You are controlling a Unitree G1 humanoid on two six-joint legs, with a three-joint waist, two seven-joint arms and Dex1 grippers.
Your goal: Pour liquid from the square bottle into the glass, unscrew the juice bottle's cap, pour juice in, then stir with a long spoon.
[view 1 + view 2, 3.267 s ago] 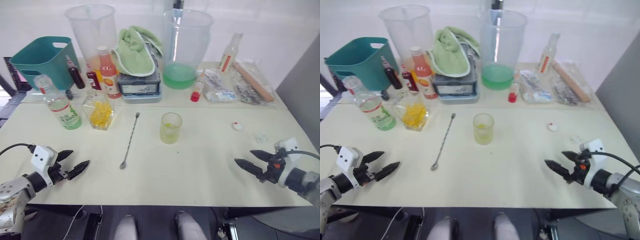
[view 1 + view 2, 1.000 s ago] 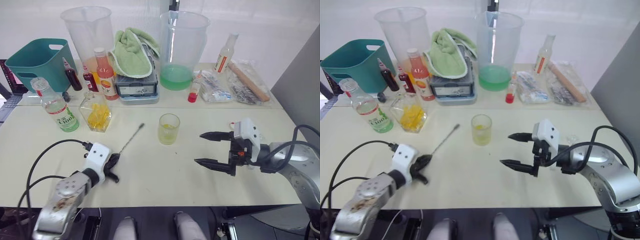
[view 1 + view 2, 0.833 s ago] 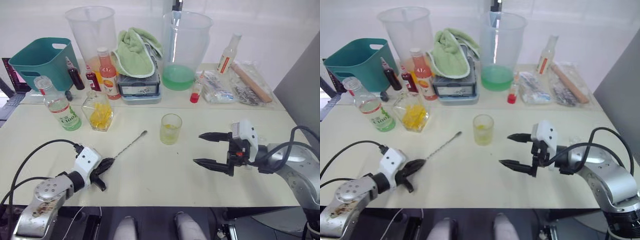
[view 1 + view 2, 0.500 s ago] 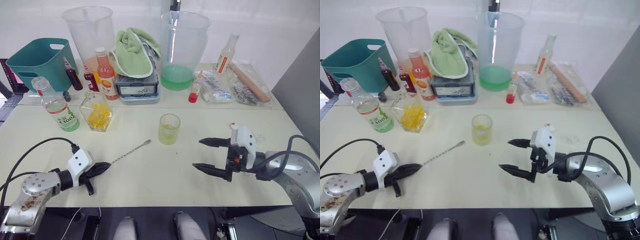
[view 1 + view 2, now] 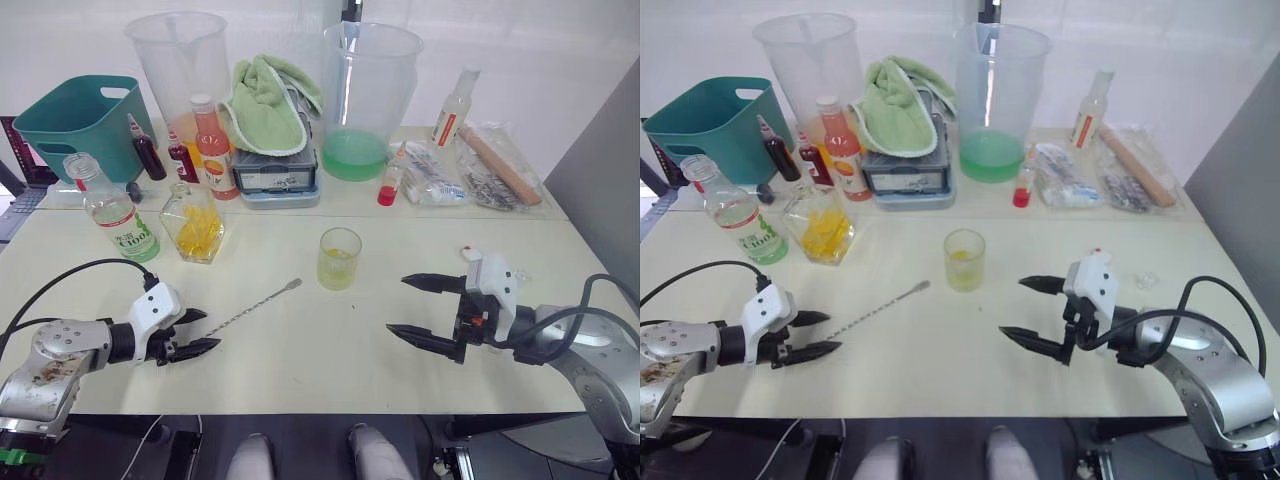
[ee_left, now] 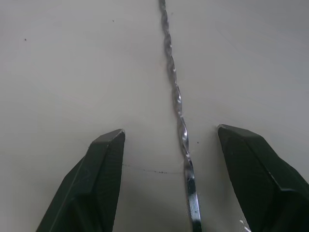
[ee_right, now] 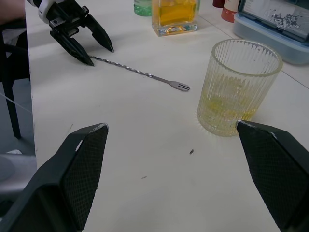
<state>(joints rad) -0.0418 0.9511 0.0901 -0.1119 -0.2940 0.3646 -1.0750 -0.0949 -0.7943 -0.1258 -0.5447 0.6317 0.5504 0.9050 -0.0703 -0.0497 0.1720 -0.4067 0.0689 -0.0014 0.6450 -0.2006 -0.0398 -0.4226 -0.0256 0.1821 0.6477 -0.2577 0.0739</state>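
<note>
The long spoon point(image 5: 252, 307) lies flat on the surface point(image 5: 330, 360), its long axis running on a diagonal from the left pincer point(image 5: 190, 333) up toward the glass point(image 5: 339, 258). The forked far end stops just short of the glass, and the near end lies between the fingers of the left pincer. In the left wrist view the twisted shaft point(image 6: 175, 92) runs straight away from the pincer and sits closer to one finger than the other. Neither finger touches it. The left pincer is spread and low over the surface, and is by far the nearer one to the spoon. Judgement: the coming move is a closing pinch on the near end, and the thin shaft lying flat leaves little to grip.

The right pincer point(image 5: 1032, 314) is spread wide and holds nothing. It faces the glass from the robot's right, near it but apart.

The glass stands upright at mid-surface with a little yellow liquid in the bottom. The square bottle point(image 5: 194, 222) stands to the robot's left of it, with the juice bottle point(image 5: 113, 213) just beyond, open. A loose cap point(image 5: 469, 252) lies on the right side of the surface, behind the right pincer.

Count: one spoon, one glass, one square bottle, one juice bottle, one loose cap. Judgement: the stirring step is yet to begin.
</note>
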